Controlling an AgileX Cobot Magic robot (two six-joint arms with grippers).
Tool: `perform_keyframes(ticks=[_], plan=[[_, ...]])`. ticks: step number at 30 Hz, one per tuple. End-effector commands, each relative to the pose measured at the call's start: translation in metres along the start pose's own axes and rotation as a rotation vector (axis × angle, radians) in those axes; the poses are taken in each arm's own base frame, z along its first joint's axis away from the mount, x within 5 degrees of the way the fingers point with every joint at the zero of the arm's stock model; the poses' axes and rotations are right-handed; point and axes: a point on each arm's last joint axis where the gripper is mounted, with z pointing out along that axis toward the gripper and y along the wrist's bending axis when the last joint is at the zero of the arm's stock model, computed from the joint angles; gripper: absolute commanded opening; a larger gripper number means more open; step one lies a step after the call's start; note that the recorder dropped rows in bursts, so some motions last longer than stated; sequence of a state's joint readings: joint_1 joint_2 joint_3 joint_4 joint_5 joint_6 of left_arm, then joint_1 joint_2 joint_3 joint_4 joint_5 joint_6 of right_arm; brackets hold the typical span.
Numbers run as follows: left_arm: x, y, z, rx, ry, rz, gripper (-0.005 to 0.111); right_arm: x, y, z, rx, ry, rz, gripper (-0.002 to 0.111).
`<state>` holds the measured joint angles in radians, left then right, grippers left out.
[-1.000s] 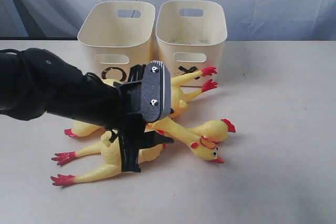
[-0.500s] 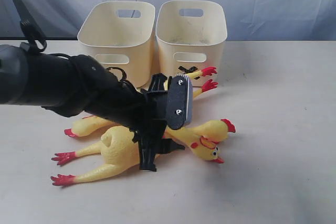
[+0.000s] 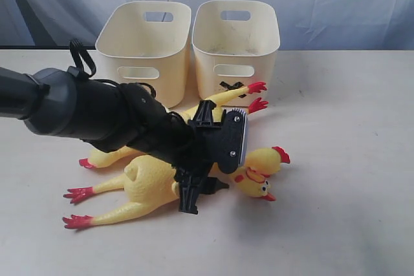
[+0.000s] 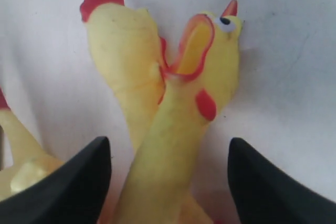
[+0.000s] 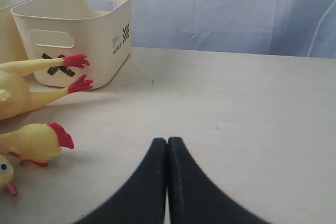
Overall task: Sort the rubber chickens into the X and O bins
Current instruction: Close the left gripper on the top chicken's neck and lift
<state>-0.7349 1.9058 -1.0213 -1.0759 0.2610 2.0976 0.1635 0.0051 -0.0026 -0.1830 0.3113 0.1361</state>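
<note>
Left end effector (image 4: pixel 169 148) hangs with its jaws spread wide apart on either side of one neck, touching nothing that I can see. That neck belongs to the open-beaked yellow rubber chicken (image 4: pixel 207 61), which lies across the neck of a second yellow rubber chicken with a red comb (image 4: pixel 118 45). Both belong to a tangled heap of long yellow squeaky toy chickens with red feet (image 3: pixel 145 189) near the middle of the tabletop (image 3: pixel 349 159).

Such a toy is probably light, hollow and soft. It should squash under the pads instead of slipping, and its body will likely droop once lifted. The slim neck, a little below the head, looks the best hold, since the body seems too broad. The crossed necks may drag a neighbour along.

Behind the heap, toward the far edge, stand the cream plastic bin marked with a black X (image 3: pixel 236 37) and its twin cream plastic bin (image 3: pixel 143 37), whose mark the arm hides. Right end effector (image 5: pixel 168 148) has its jaws pressed together, empty, over bare tabletop.
</note>
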Motion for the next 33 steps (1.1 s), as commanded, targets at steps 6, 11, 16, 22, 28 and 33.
perform_keyframes(ticks=[6,11,16,22,28,33], plan=[[0.000,0.000,0.002,0.000,0.002,0.029,0.039,0.000,0.000,0.000,-0.002,-0.009,0.000,-0.001],[0.000,0.000,0.002,0.000,0.002,0.029,0.021,0.000,0.000,0.000,-0.002,-0.009,0.000,-0.001],[-0.002,0.002,0.000,-0.010,-0.002,0.031,0.001,0.000,0.000,0.000,-0.002,-0.009,0.000,-0.001],[-0.015,0.016,-0.020,-0.084,-0.040,0.038,0.000,0.000,0.000,0.000,-0.002,-0.009,0.000,-0.001],[-0.028,0.051,-0.044,-0.314,-0.062,-0.154,0.000,0.000,0.000,0.000,-0.002,-0.009,0.000,-0.001],[-0.033,0.074,-0.056,-0.463,-0.032,-0.171,0.000,0.000,0.000,0.000,-0.002,-0.009,0.000,-0.001]])
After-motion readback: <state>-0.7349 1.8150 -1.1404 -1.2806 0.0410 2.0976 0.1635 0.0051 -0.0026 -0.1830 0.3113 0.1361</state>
